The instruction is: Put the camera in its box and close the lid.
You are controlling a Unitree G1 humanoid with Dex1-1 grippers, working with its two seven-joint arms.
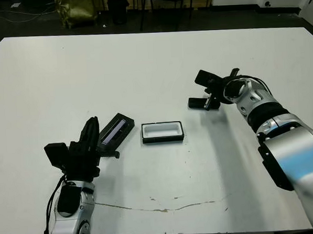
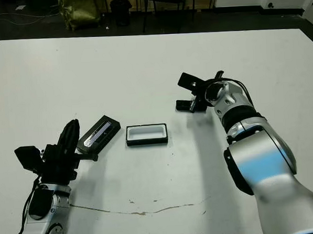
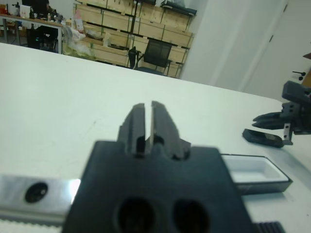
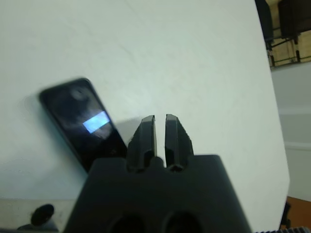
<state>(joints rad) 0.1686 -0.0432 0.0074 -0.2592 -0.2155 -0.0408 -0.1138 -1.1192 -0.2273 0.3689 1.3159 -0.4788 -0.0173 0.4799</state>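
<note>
Camera lies flat on bench, right of and beyond the open box; lid left of box. Judged light, rigid, glossy, likely slippery: pinch across narrow sides mid-length. Right hand just beside it, clenched, empty. Left hand clenched, empty.

One camera, box, lid

White table with an open white-lined box at centre, the lid just left of it, and the camera right of centre beside the right gripper.
</note>
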